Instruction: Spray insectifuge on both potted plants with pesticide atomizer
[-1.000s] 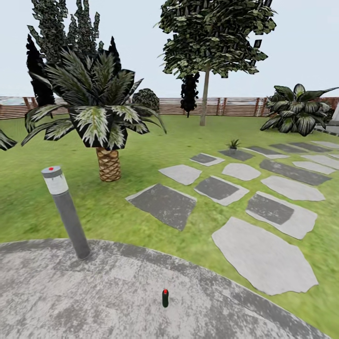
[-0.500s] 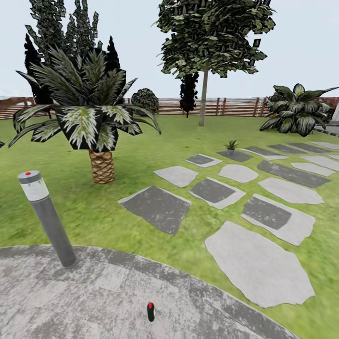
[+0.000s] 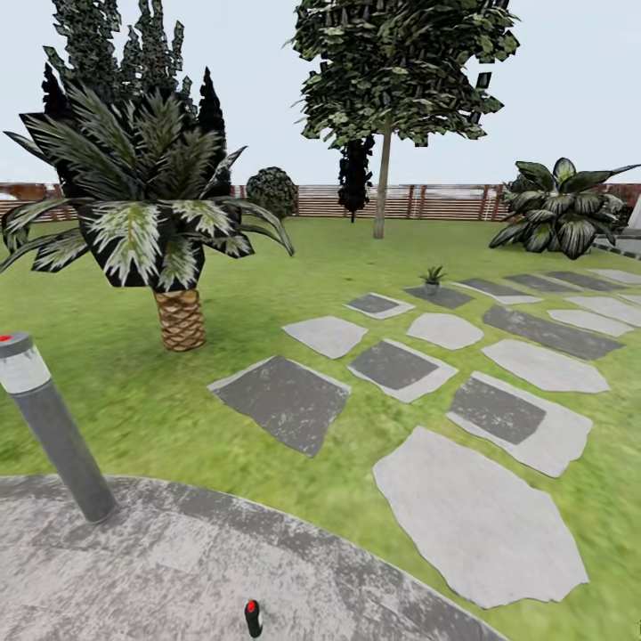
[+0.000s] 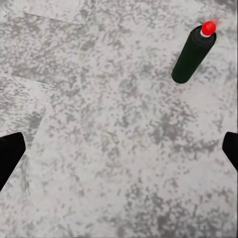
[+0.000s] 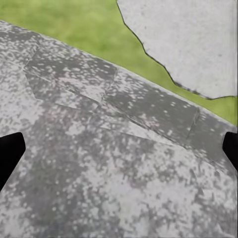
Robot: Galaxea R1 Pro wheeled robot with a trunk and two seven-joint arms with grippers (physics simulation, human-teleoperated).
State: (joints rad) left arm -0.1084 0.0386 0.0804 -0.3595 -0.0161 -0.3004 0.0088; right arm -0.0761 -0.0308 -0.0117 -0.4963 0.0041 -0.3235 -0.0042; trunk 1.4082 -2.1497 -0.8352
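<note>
Camera swung right; both tools spread, tips cropped, distant potted plant [image 3: 433, 277] tiny.

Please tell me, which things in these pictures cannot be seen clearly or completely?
- Potted plant, head view: far off on the stepping stones and too small to tell its leaves or pot in detail.
- Second potted plant: cannot be told apart anywhere.
- Pesticide atomizer, head view: tiny, near the bottom edge; the left wrist view shows a dark body and red tip.
- Post lamp, head view: cut by the left edge.
- Fingers, both wrist views: cut by the edges.
</note>
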